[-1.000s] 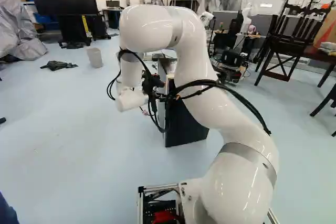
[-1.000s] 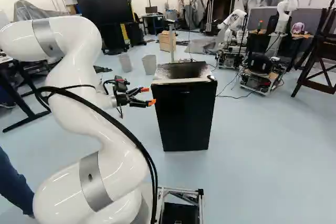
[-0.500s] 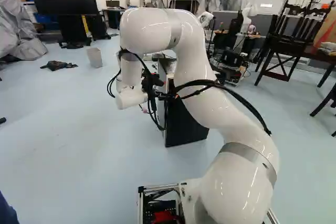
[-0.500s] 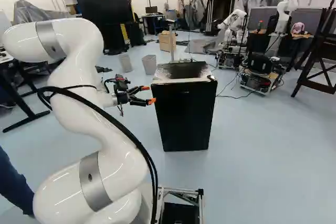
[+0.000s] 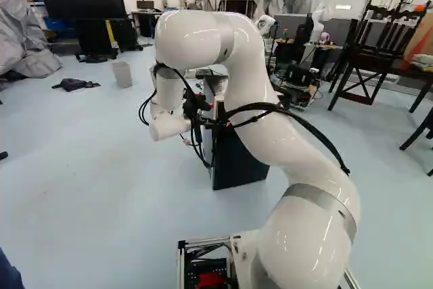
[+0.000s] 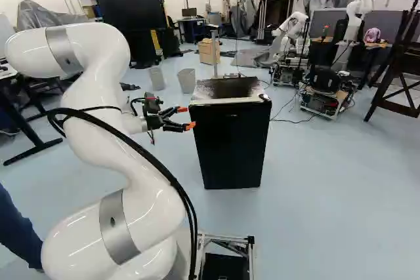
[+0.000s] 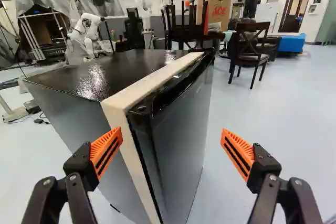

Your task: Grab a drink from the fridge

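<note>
Our black two-fingered hand (image 6: 186,117), spread open, sits left of centre in the right base view; the boxy black fridge (image 6: 231,145) lies to its right.

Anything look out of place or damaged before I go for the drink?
The fridge looks upright and undamaged. Beyond it, though, what appears to be a crumpled dark cloth lies on the floor near a wastebasket, as if dropped.
</note>
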